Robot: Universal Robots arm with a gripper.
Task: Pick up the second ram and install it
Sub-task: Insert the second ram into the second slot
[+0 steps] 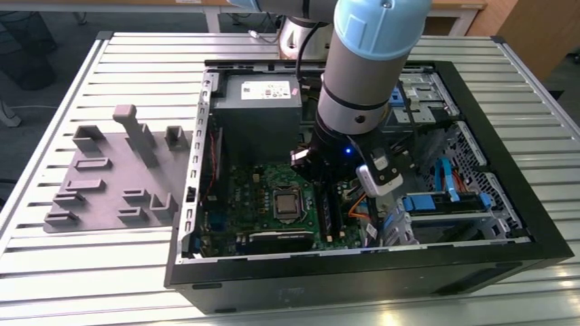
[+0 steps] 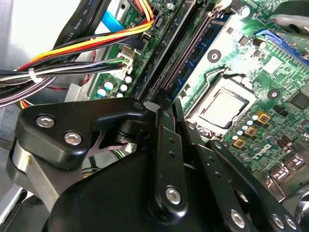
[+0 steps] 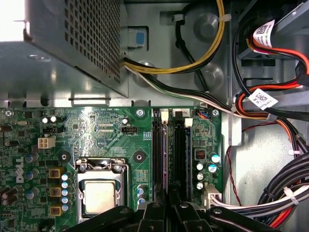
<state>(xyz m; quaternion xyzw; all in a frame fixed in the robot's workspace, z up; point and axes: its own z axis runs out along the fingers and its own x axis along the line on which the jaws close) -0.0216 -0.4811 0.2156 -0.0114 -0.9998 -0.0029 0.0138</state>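
Toward the exterior view's left, a grey fixture tray (image 1: pixel 100 197) lies on the slatted metal table (image 1: pixel 136 61), its raised holders standing bare. Just to its right is the open computer case (image 1: pixel 363 278). Inside it, the power supply (image 1: pixel 258 109) fills the far end and the green motherboard (image 1: pixel 263 187) lies nearer, with the CPU socket (image 1: pixel 286 202) in its middle.

Right of the socket run the long dark memory slots. The second ram (image 3: pixel 164 154) stands on edge in one of them, showing as a thin bluish strip in both wrist views (image 2: pixel 193 60).

My gripper (image 3: pixel 169 195) reaches down into the case over the middle of those slots. Its jaws are drawn almost together, leaving only a sliver between them. The tips sit around the stick's middle, but I cannot tell whether they pinch it or merely rest on it.

Room is tight: a bundle of cables (image 3: pixel 285 193) crowds the slots' right side. Beyond that, the drive bay (image 1: pixel 444 204) stands against the case's right wall.
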